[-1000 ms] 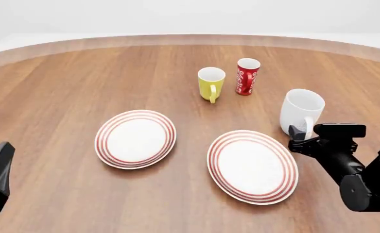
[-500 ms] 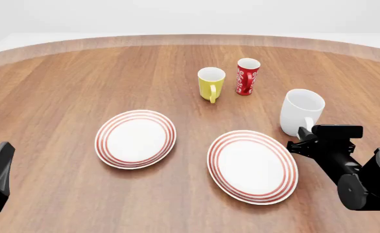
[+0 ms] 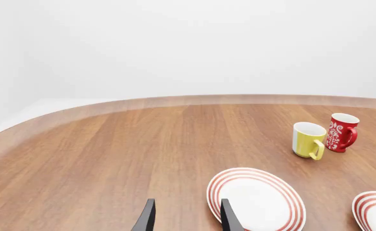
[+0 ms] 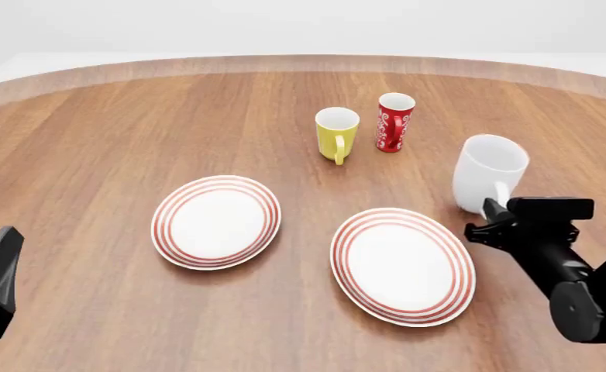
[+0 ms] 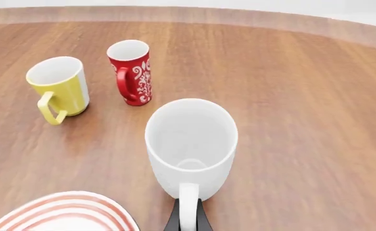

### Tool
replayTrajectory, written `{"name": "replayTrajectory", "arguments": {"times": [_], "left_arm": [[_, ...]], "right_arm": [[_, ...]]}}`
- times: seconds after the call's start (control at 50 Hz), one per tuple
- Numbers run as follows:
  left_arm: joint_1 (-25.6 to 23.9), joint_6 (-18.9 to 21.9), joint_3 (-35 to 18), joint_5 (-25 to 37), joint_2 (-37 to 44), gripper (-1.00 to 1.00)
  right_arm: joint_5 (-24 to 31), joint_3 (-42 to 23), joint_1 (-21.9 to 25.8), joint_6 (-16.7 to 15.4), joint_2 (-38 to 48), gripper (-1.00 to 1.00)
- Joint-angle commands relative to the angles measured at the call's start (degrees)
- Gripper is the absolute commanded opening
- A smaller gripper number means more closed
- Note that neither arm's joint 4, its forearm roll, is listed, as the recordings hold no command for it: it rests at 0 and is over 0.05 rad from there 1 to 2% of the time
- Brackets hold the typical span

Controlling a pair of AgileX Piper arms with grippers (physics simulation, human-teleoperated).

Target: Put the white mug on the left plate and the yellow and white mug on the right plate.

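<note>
The white mug [image 4: 489, 172] hangs slightly tilted just beyond the right plate [image 4: 402, 263], at its far right rim. My right gripper [image 4: 492, 214] is shut on its handle. In the right wrist view the thin fingers [image 5: 172, 220] pinch the handle of the white mug [image 5: 191, 142]. The yellow and white mug [image 4: 336, 133] stands upright at the back centre, handle toward me. Nothing is on the left plate [image 4: 216, 221]. My left gripper [image 4: 3, 252] waits at the near left edge; the left wrist view shows it [image 3: 186, 219] open with nothing in it.
A slim red cup [image 4: 394, 122] with white patterns stands just right of the yellow mug. In the right wrist view the red cup [image 5: 131, 71] and yellow mug [image 5: 59, 86] lie beyond the white mug. The table's curved far edge [image 4: 303, 62] runs across the back.
My right gripper has carried the white mug slightly up and to the right, and the mug now tilts. The left arm has not moved.
</note>
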Motion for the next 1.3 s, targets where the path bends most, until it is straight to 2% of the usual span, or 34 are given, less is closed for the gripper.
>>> {"name": "replayTrajectory", "arguments": {"times": [0.02, 0.18, 0.36, 0.54, 1.06, 1.3], "left_arm": [[0.0, 0.0, 0.0, 0.0, 0.0, 1.0], [0.0, 0.0, 0.0, 0.0, 0.0, 1.0], [0.0, 0.0, 0.0, 0.0, 0.0, 1.0], [0.0, 0.0, 0.0, 0.0, 0.0, 1.0], [0.0, 0.0, 0.0, 0.0, 0.0, 1.0], [0.0, 0.0, 0.0, 0.0, 0.0, 1.0]], "right_arm": [[0.7, 1.9, 0.1, -0.4, -5.0, -1.0], [4.1, 2.8, 0.2, -1.2, -10.7, -1.0], [12.0, 3.8, 1.0, -1.9, -22.2, -1.0], [17.6, 4.0, 1.6, -2.3, -29.7, -1.0], [31.5, 2.5, 5.0, -3.4, -46.3, -1.0], [35.5, 1.2, 7.8, -4.1, -49.8, -1.0]]}}
